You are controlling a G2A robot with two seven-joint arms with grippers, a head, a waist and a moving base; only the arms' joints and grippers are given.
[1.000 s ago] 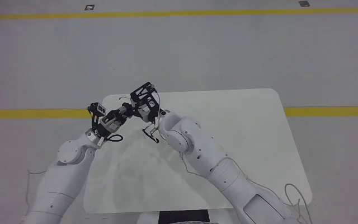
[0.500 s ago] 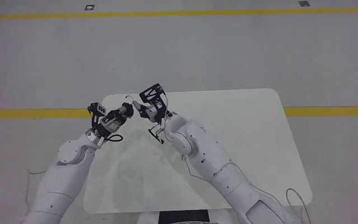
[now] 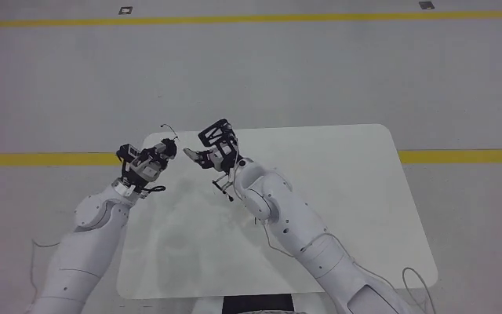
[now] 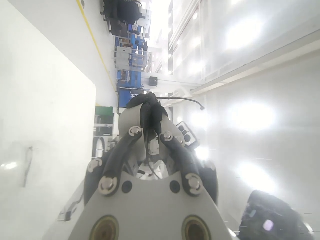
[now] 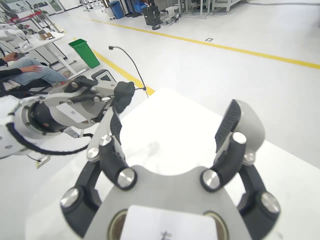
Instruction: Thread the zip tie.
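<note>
A thin black zip tie point(image 5: 132, 62) stands up from my left gripper point(image 5: 124, 93), which is shut on its lower part. Its small head point(image 5: 111, 47) is at the free upper end and a short tail pokes out below the fingers. From the left wrist, the zip tie point(image 4: 180, 99) juts sideways out of the closed fingertips point(image 4: 147, 103). In the top view my left gripper point(image 3: 167, 147) hovers over the table's far left corner. My right gripper point(image 3: 198, 151) is a short gap to its right. That right gripper point(image 5: 172, 123) is open, nothing between its ribbed pads point(image 5: 226, 123).
The white table point(image 3: 329, 204) stretches to the right and toward the robot, bare apart from faint marks point(image 4: 27, 161). A yellow floor line point(image 3: 439, 155) runs behind it. A green bin point(image 5: 83, 52) stands on the floor beyond the left corner.
The two grippers were together at the zip tie. The right one has let go, opened and drawn back to the right; the left one has shifted slightly left, keeping the tie.
</note>
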